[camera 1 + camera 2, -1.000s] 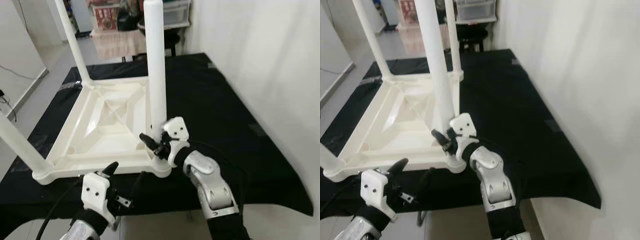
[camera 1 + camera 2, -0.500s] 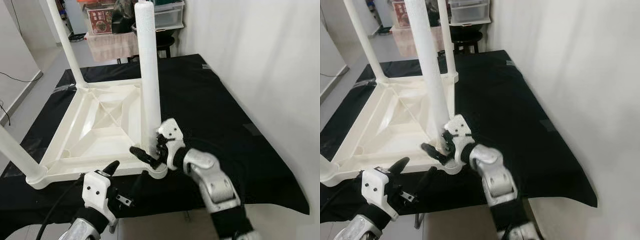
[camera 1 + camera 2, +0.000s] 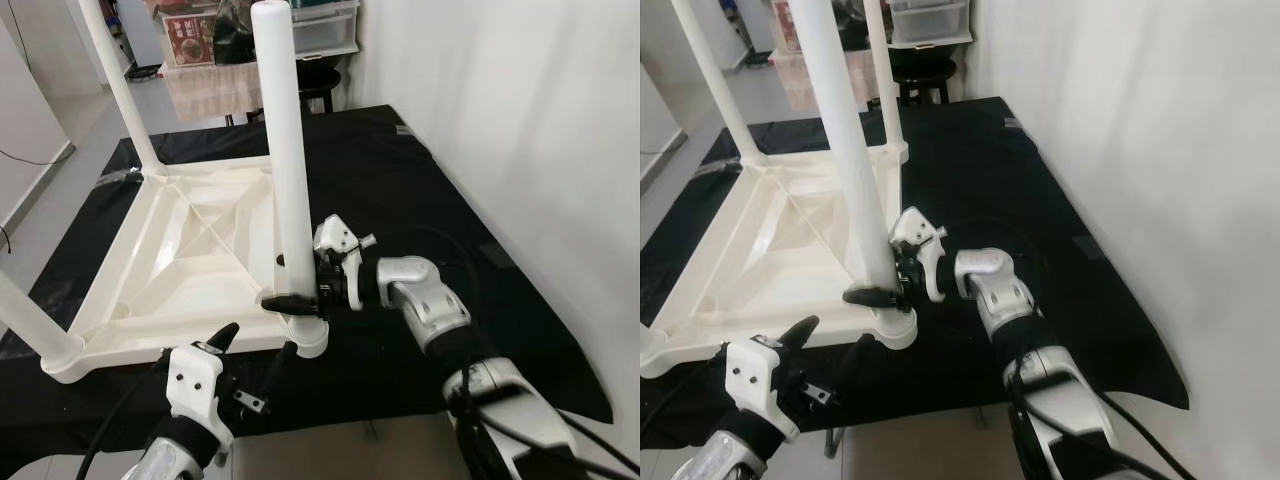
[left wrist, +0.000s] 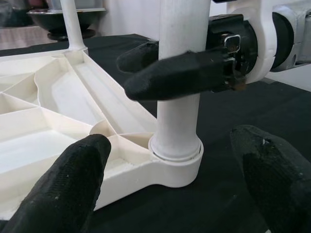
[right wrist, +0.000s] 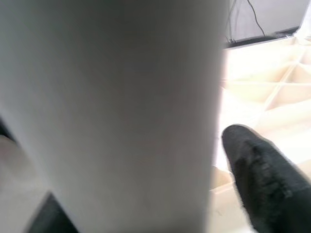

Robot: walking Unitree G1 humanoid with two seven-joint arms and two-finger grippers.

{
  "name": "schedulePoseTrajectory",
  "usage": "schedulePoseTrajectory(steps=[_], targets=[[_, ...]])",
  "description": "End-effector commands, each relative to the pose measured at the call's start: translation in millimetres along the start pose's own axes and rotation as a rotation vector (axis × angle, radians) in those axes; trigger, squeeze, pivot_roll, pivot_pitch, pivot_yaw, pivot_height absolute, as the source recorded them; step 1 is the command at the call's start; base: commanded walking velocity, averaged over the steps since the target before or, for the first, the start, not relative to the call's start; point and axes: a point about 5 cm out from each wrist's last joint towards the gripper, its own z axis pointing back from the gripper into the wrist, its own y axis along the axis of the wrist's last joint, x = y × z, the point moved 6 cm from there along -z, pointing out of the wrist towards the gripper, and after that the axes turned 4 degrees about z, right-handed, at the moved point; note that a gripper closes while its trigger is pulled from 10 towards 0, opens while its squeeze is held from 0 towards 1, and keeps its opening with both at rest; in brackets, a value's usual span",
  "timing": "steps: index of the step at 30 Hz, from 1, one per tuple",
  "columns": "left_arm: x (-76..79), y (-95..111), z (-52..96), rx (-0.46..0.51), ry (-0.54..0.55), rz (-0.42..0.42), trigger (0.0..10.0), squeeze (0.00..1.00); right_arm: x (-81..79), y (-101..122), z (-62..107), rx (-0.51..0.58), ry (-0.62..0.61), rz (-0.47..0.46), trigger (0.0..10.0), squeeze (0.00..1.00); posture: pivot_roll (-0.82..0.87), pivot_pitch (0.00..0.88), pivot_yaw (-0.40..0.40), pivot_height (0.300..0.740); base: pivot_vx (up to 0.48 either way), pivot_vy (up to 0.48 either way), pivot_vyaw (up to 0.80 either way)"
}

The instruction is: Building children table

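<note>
A white plastic children's table (image 3: 190, 260) lies upside down on a black-covered surface (image 3: 420, 200), with its legs pointing up. The near right leg (image 3: 285, 170) stands in its corner socket (image 4: 176, 160). My right gripper (image 3: 290, 282) reaches in from the right and is open around this leg just above the socket, one black finger (image 4: 180, 80) across the front and the other behind. My left gripper (image 3: 252, 348) hangs open at the front edge, just below the socket, and its fingers (image 4: 63, 194) hold nothing.
Other white legs rise at the far left (image 3: 120, 90), near left (image 3: 25, 315) and far right (image 3: 880, 75). A white wall (image 3: 520, 120) runs close along the right. A dark stool (image 3: 320, 80) and storage boxes (image 3: 200, 35) stand behind. The floor (image 3: 50, 170) lies to the left.
My right forearm has swung out to the right and now reaches in level, while its gripper stays at the base of the leg. The camera has shifted. The left gripper holds its place.
</note>
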Motion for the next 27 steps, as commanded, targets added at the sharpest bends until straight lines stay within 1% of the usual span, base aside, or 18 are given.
schedulePoseTrajectory(steps=[1,2,4,7,11,12,13,14,15,16,17,18,19,20,21,23,25,27], targets=[[-1.1,-2,1.9,-0.011,0.008,-0.006,10.0,0.00,1.1,9,-6.4,0.024,-0.004,0.009,0.5,0.00,0.02,0.050,0.023,0.740,0.000,0.000,0.00],[-0.8,-2,2.2,-0.012,0.007,-0.005,10.0,0.00,3.7,12,-5.4,0.044,0.003,-0.024,0.0,0.00,0.02,0.053,0.023,0.740,0.000,0.000,0.00],[-0.3,-2,2.8,-0.014,0.006,-0.004,10.0,0.00,6.4,10,-1.7,0.044,0.018,-0.037,0.0,0.00,0.02,0.054,0.023,0.740,0.000,0.000,0.00],[-0.1,-2,3.5,-0.014,0.006,-0.003,10.0,0.00,8.2,8,1.8,0.040,0.012,-0.028,0.0,0.00,0.02,0.058,0.022,0.740,0.000,0.000,0.00],[1.0,-2,4.7,-0.015,0.005,-0.001,10.0,0.00,11.3,-4,7.5,-0.015,-0.032,0.030,0.0,0.00,0.02,0.063,0.022,0.740,0.000,0.000,0.00],[1.3,-2,6.2,-0.016,0.005,-0.001,10.0,0.00,22.7,-17,7.8,-0.076,-0.193,0.023,0.0,0.00,0.02,0.072,0.003,0.740,0.000,0.000,0.00],[1.3,-2,6.2,-0.016,0.005,-0.001,10.0,0.00,22.7,-17,7.8,-0.076,-0.193,0.023,0.0,0.00,0.02,0.072,0.003,0.740,0.000,0.000,0.00],[1.1,-2,7.5,-0.017,0.005,-0.001,10.0,0.00,46.6,-26,15.5,-0.108,-0.563,-0.024,0.0,0.00,0.01,0.074,0.002,0.740,0.000,0.000,0.00],[-0.1,0,9.3,-0.017,0.006,-0.001,10.0,0.00,46.1,-48,64.1,-0.202,-1.098,-0.075,0.0,0.00,0.00,0.084,0.009,0.740,0.000,0.000,0.00],[-0.5,0,9.5,-0.017,0.006,-0.001,10.0,0.00,41.6,-51,79.0,-0.221,-1.200,-0.090,0.0,0.00,0.00,0.084,0.009,0.740,0.000,0.000,0.00],[-0.5,0,9.5,-0.017,0.006,-0.001,10.0,0.00,41.6,-51,79.0,-0.221,-1.200,-0.090,0.0,0.00,0.00,0.084,0.009,0.740,0.000,0.000,0.00],[-1.5,1,9.1,-0.016,0.005,0.001,10.0,0.00,14.0,-49,55.5,-0.186,-1.031,-0.074,0.0,0.00,0.01,0.103,0.029,0.740,0.000,0.000,0.00],[-1.5,1,9.1,-0.016,0.005,0.001,10.0,0.00,14.0,-49,55.5,-0.186,-1.031,-0.074,0.0,0.00,0.01,0.103,0.029,0.740,0.000,0.000,0.00],[-2.6,-1,9.3,-0.023,0.004,-0.007,10.0,0.00,1.9,-35,32.4,-0.116,-0.858,-0.017,0.0,0.00,-0.02,0.081,0.045,0.740,0.000,0.000,0.00],[-3.4,-2,7.4,-0.025,0.005,-0.005,10.0,0.00,-9.5,-31,7.7,-0.095,-0.633,0.066,0.0,0.00,-0.02,0.065,0.049,0.740,0.000,0.000,0.00],[-3.3,-3,6.8,-0.025,0.005,-0.004,10.0,0.00,-6.1,-31,6.9,-0.102,-0.616,0.080,0.0,0.00,-0.01,0.069,0.041,0.740,0.000,0.000,0.00],[-3.6,-3,6.0,-0.020,0.009,-0.006,10.0,0.00,-21.7,-32,-10.1,-0.102,-0.519,0.104,0.0,0.00,-0.01,0.052,0.032,0.740,0.000,0.000,0.00],[-3.6,-3,6.0,-0.020,0.009,-0.006,10.0,0.00,-21.7,-32,-10.1,-0.102,-0.519,0.104,0.0,0.00,-0.01,0.052,0.032,0.740,0.000,0.000,0.00]])
